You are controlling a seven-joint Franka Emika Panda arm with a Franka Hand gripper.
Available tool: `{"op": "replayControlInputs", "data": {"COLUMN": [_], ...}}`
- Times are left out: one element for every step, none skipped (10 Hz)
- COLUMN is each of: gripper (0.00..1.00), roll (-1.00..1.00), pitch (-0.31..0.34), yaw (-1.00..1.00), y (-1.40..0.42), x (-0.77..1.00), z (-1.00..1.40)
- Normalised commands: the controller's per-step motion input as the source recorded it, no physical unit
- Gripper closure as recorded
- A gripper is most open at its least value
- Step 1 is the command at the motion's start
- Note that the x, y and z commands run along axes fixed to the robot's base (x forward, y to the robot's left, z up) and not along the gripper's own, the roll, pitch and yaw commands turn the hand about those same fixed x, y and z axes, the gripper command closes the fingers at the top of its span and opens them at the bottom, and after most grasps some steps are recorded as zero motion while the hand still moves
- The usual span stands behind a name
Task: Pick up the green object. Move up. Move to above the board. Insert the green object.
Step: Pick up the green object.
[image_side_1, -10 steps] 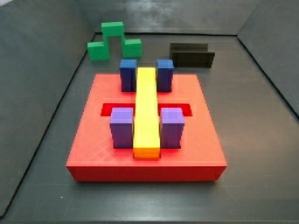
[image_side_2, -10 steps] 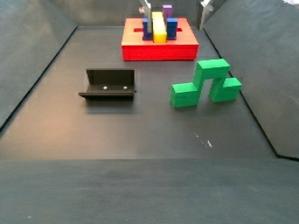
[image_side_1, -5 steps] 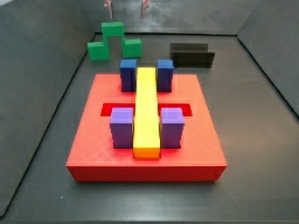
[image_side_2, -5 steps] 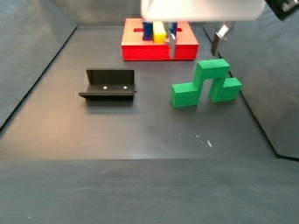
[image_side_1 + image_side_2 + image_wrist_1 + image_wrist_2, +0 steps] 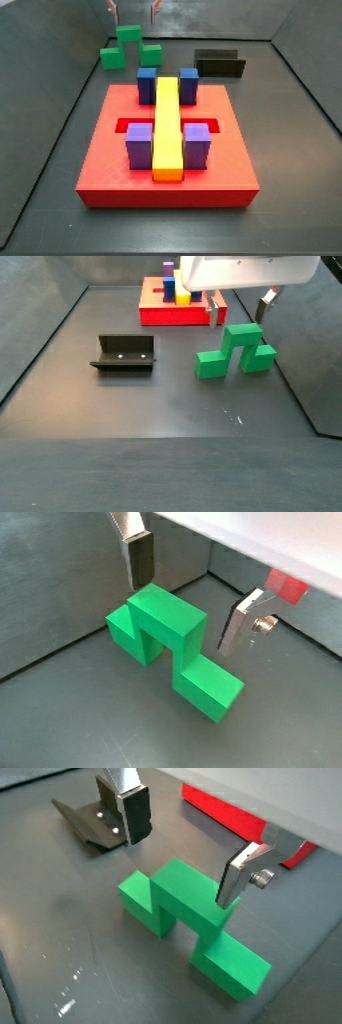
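- Two silver finger plates with dark pads frame the shot in a wrist view: the tool (image 5: 191, 600) hangs spread wide above the bright green blocky piece with a tall centre block and two lower side blocks (image 5: 171, 642), gripping nothing. One finger (image 5: 139, 557) sits beyond the tall centre, its partner (image 5: 242, 622) off to the side, neither touching the piece as far as I can tell.
- In a wrist view from another angle, the tool (image 5: 183, 850) is spread above the green piece (image 5: 187, 918), which rests flat on the dark grey worktop (image 5: 67, 928). The dark L-shaped fixture (image 5: 88, 824) stands just behind one finger (image 5: 131, 812), and an edge of the large flat red square board (image 5: 230, 812) shows beyond.
- In a side view, the red board (image 5: 166, 150) fills the foreground, carrying a long yellow bar (image 5: 166, 125), two blue blocks (image 5: 147, 84) and two purple blocks (image 5: 139, 144). The green piece (image 5: 130, 48) sits well behind it; fingertips (image 5: 112, 8) dip in at the top edge above it. The fixture (image 5: 221, 63) stands to the side.
- In a side view from the far end, the tool (image 5: 241, 304) hovers just above the green piece (image 5: 235, 351), jaws apart. Fixture (image 5: 124, 353) beside it, board (image 5: 175, 308) behind.
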Motion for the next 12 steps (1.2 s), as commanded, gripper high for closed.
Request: {"op": "replayControlInputs", "data": {"gripper": [0.0,0.0,0.0,0.0,0.0,0.0,0.0,0.0,0.0,0.0,0.0,0.0], "roll": [0.01,0.04,0.05,0.05,0.02,0.0,0.01,0.04,0.07,0.1,0.11,0.12], "pitch": [0.0,0.0,0.0,0.0,0.0,0.0,0.0,0.0,0.0,0.0,0.0,0.0], "yaw": [0.0,0.0,0.0,0.0,0.0,0.0,0.0,0.02,0.07,0.11,0.13,0.15], "y": [0.0,0.0,0.0,0.0,0.0,0.0,0.0,0.0,0.0,0.05,0.1,0.12], "x": [0.0,0.0,-0.17,-0.25,-0.25,-0.15,-0.06,0.0,0.0,0.0,0.0,0.0], "z": [-0.04,-0.03,-0.06,-0.07,-0.07,-0.03,-0.04,-0.1,-0.15,-0.2,-0.22,-0.23]}}
